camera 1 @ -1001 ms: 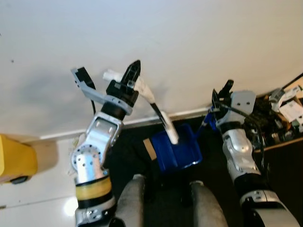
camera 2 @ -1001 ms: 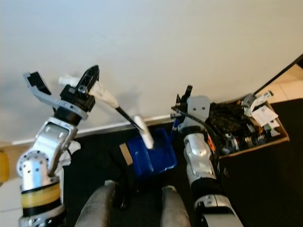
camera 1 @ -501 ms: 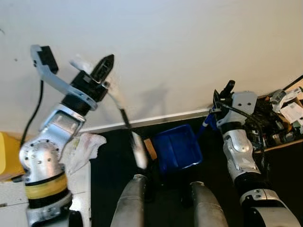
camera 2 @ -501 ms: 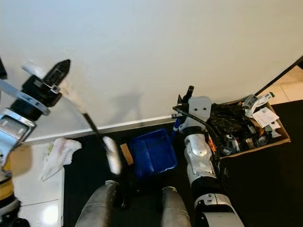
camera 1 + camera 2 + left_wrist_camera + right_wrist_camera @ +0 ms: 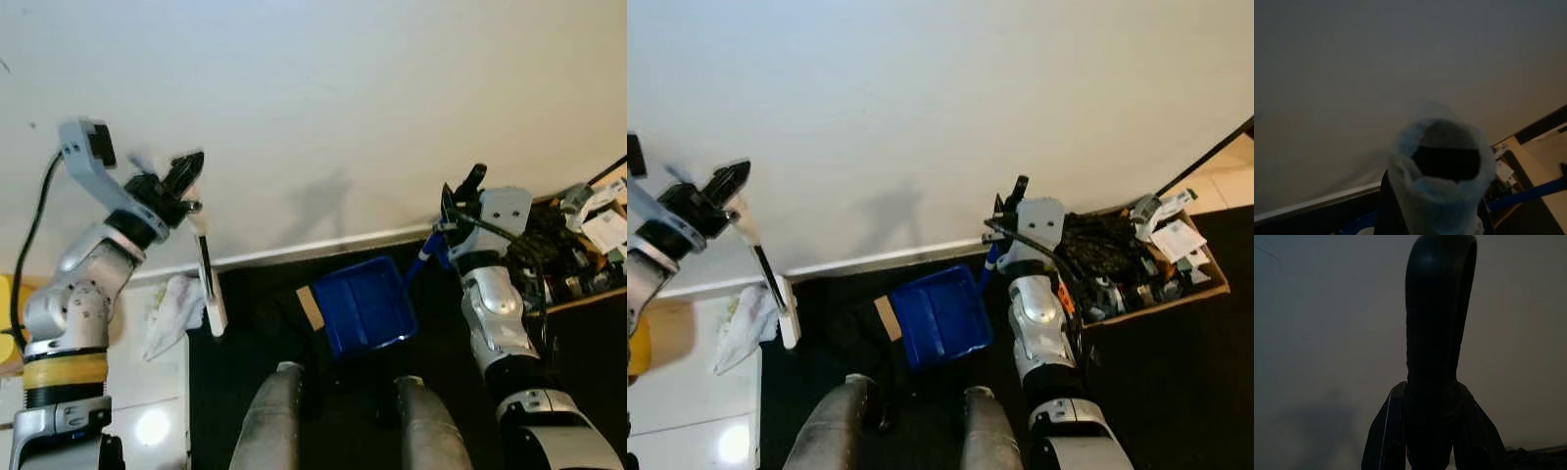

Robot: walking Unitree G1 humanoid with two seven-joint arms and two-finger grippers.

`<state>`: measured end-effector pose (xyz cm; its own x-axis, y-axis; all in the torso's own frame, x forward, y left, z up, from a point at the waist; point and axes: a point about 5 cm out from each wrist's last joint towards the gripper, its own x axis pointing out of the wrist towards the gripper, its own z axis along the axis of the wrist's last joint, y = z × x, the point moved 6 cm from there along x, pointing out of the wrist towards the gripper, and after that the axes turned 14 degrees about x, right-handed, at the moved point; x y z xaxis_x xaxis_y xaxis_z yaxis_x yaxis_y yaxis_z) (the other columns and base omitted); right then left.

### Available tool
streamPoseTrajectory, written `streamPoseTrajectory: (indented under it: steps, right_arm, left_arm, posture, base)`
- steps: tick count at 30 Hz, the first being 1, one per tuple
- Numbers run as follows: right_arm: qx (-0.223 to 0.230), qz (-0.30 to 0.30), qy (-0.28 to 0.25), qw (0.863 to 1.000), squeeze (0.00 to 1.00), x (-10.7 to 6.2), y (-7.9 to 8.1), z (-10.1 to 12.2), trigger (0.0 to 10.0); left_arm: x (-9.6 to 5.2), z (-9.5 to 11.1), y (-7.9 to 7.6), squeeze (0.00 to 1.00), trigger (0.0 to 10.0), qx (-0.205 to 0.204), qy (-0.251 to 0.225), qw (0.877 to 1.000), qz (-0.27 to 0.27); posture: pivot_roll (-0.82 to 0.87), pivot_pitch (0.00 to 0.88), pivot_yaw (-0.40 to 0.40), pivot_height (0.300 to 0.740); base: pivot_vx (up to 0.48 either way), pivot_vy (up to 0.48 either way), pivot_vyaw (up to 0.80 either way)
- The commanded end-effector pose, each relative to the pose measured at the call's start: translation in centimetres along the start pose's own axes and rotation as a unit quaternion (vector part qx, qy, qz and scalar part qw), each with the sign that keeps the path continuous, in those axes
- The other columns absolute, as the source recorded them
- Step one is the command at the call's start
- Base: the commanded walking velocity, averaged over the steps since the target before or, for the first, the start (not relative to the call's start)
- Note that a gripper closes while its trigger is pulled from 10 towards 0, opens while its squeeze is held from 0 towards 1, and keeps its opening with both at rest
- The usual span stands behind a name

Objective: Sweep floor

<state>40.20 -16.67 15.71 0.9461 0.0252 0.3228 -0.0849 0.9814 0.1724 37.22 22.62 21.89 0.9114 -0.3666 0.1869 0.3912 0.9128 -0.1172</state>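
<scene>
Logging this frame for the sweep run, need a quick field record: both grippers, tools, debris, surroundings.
left gripper: raised near the wall, shut on brush
brush: hangs down, white head low over the dark mat's left edge
right gripper: shut on dustpan handle
dustpan: blue, on dark mat ahead of the robot's feet
debris: crumpled white cloth on light floor; brown scrap beside dustpan
box: cardboard, cluttered, to the right

Glossy blue plastic dustpan [image 5: 364,308] — matt wall [image 5: 323,98]
</scene>
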Motion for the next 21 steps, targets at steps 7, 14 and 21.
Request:
streamPoseTrajectory:
  steps: [7, 14, 21]
  right_arm:
    - [-0.008, -0.002, -0.001, 1.0, 0.0, -0.4, -0.2, -0.2, 10.0]
    - [-0.003, 0.009, -0.001, 1.0, 0.0, -0.3, 0.6, -0.2, 10.0]
    - [-0.006, 0.01, 0.001, 1.0, 0.0, -0.3, 0.5, -0.2, 10.0]
  left_arm:
    - [-0.1, -3.9, 1.8, 0.0, 10.0, -0.137, -0.028, 0.989, 0.047]
    - [0.4, -8.0, 0.8, 0.0, 10.0, -0.285, -0.049, 0.954, 0.074]
    - [0.9, -9.8, -3.9, 0.0, 10.0, -0.412, -0.085, 0.906, 0.05]
  posture:
    - [0.05, 0.361, 0.021, 0.74]
    - [0.03, 0.388, 0.01, 0.74]
    - [0.01, 0.399, 0.013, 0.74]
  base:
    - [0.0, 0.0, 0.0]
    - [0.0, 0.0, 0.0]
    - [0.0, 0.0, 0.0]
